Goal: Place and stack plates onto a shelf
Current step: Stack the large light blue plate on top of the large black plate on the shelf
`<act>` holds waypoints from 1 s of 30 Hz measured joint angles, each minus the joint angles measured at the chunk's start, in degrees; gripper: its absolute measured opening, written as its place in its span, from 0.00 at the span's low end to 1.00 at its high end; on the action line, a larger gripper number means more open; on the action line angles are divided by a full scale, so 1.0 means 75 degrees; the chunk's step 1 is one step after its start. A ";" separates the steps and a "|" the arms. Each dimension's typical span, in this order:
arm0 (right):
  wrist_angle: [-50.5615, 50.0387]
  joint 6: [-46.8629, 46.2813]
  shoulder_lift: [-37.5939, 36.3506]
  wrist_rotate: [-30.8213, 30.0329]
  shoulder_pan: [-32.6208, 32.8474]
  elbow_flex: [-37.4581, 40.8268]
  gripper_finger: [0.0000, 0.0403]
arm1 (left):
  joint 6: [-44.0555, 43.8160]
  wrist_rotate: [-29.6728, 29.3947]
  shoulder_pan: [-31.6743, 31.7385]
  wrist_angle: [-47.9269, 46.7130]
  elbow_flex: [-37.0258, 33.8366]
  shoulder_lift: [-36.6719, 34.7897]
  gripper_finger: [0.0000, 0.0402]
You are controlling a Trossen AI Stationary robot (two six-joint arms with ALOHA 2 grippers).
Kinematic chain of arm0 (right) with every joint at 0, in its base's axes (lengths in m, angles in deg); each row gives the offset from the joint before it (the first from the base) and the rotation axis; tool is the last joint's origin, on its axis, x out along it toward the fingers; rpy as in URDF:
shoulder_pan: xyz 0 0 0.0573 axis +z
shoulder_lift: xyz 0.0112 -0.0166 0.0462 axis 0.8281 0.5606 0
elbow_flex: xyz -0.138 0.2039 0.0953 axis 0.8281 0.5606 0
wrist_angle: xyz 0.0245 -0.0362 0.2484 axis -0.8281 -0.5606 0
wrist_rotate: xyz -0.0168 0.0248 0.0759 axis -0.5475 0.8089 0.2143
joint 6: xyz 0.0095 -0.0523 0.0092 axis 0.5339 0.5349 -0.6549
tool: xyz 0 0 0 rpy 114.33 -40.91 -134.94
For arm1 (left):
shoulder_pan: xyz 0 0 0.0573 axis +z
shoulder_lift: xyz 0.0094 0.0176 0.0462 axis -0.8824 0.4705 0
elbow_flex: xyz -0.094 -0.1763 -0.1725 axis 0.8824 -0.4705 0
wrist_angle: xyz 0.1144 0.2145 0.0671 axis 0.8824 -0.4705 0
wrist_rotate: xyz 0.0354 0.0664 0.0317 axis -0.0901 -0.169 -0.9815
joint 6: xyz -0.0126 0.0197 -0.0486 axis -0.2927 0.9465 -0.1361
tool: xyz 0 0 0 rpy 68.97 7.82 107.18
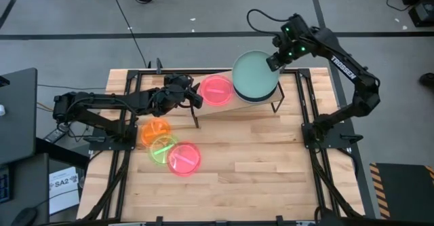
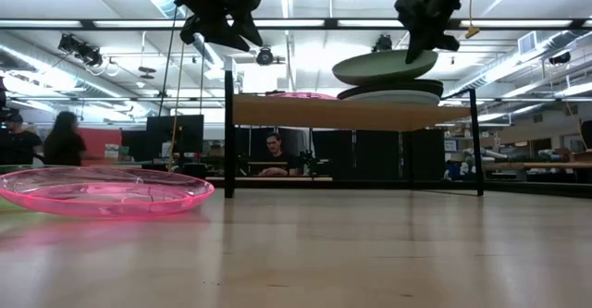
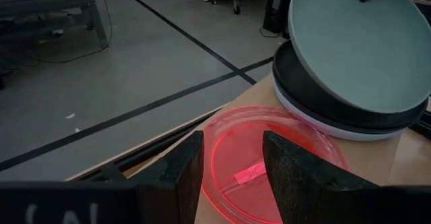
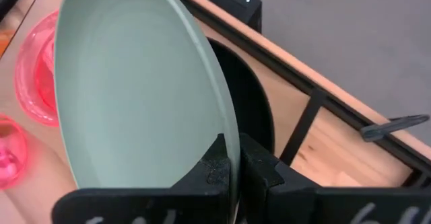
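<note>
The shelf (image 1: 261, 107) stands at the table's far middle. On its left half lies a translucent red plate (image 1: 216, 90). On its right half a black plate (image 3: 316, 99) sits on a light-blue one (image 3: 323, 128). My right gripper (image 1: 274, 62) is shut on the mint-green plate (image 1: 254, 77), which is tilted over that stack. My left gripper (image 3: 232, 163) is open and hovers above the red plate's (image 3: 269, 157) left rim, clear of it in the low view. Orange (image 1: 155, 129), neon-green (image 1: 163, 148) and pink (image 1: 184, 159) plates lie overlapping on the table's left. My right gripper pinches the mint-green plate's rim (image 4: 227, 126) at its far-right side, one finger on the upper face and one (image 4: 259, 163) beneath. The fingers slant down from the far right. The plate tilts, held side high; whether its low side touches the black plate, I cannot tell.
The shelf's thin black legs (image 1: 197, 121) (image 1: 279, 104) stand at its near corners. The table's near and right parts are bare wood (image 1: 271, 172). People sit in the room beyond the table (image 2: 65, 141).
</note>
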 joint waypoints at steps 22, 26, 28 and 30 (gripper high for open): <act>-0.0377 -0.0015 0.0178 0.0370 -0.0245 0.0000 0.08 | -0.0001 0.0000 0.0000 0.0000 0.0000 0.0003 0.39; -0.0382 -0.0045 0.0178 0.0367 -0.0245 0.0000 0.08 | -0.0003 0.0000 0.0000 0.0000 0.0000 0.0003 0.39; -0.0354 0.0000 0.0178 0.0367 -0.0245 0.0000 0.08 | 0.0000 0.0000 0.0000 0.0000 0.0000 0.0003 0.39; -0.0290 -0.0011 0.0178 0.0367 -0.0245 0.0000 0.08 | -0.0003 0.0000 -0.0002 0.0000 0.0000 0.0003 0.39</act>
